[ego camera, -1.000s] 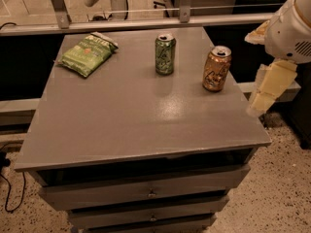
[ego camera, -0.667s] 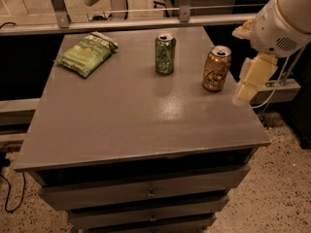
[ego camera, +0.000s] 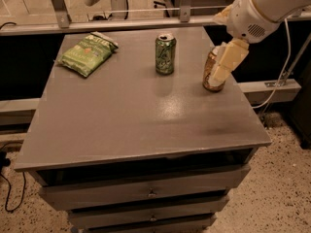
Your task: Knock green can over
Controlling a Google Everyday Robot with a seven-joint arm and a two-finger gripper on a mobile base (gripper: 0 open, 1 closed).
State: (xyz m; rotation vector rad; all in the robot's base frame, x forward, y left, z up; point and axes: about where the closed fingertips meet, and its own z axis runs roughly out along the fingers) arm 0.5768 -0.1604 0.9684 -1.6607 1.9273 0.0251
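The green can (ego camera: 165, 54) stands upright at the back middle of the grey cabinet top (ego camera: 131, 115). It has pale markings and a silver top. My gripper (ego camera: 225, 62) hangs from the white arm at the right side of the top, in front of the orange-gold can (ego camera: 212, 72), which it partly hides. The gripper is to the right of the green can, about a can's height away, and does not touch it.
A flat green snack bag (ego camera: 88, 53) lies at the back left of the top. The cabinet has drawers (ego camera: 146, 191) below its front edge. A rail (ego camera: 121, 23) runs behind the cabinet. A cable (ego camera: 277, 81) hangs at the right.
The arm and gripper have moved left, from beyond the table's right edge to over the top in front of the orange-gold can. The cans and bag have not moved.
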